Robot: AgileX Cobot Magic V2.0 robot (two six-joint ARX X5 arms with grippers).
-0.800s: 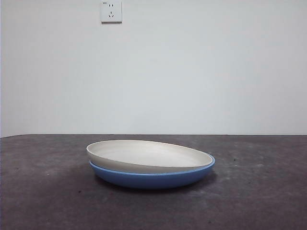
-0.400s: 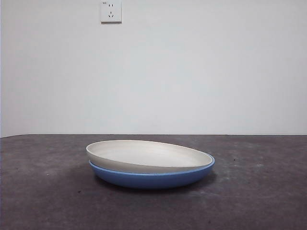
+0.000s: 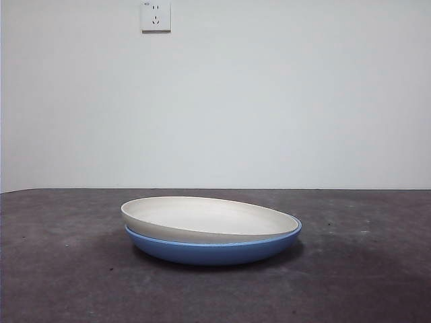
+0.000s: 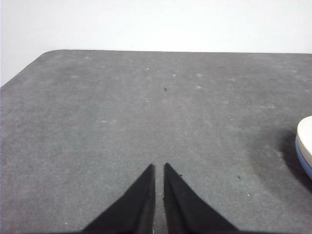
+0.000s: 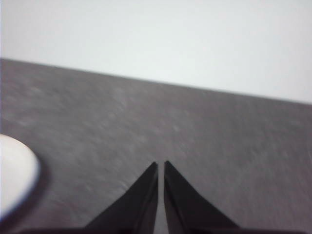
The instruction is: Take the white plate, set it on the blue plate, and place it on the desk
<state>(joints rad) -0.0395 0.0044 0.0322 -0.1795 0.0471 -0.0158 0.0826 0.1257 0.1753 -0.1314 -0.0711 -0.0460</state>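
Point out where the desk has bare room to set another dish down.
Bare dark mottled desk lies on both sides of the stack and in front of it. The only crowded spot is the centre, where the cream matte white plate sits tilted in the glossy blue plate.

Plain white wall [image 3: 269, 101] filling the backdrop, a white electrical socket [image 3: 155, 15] mounted high on it – left of centre, dark grey mottled worktop [image 3: 363, 269] meeting the wall in a level line, soft even light – faint shadows.
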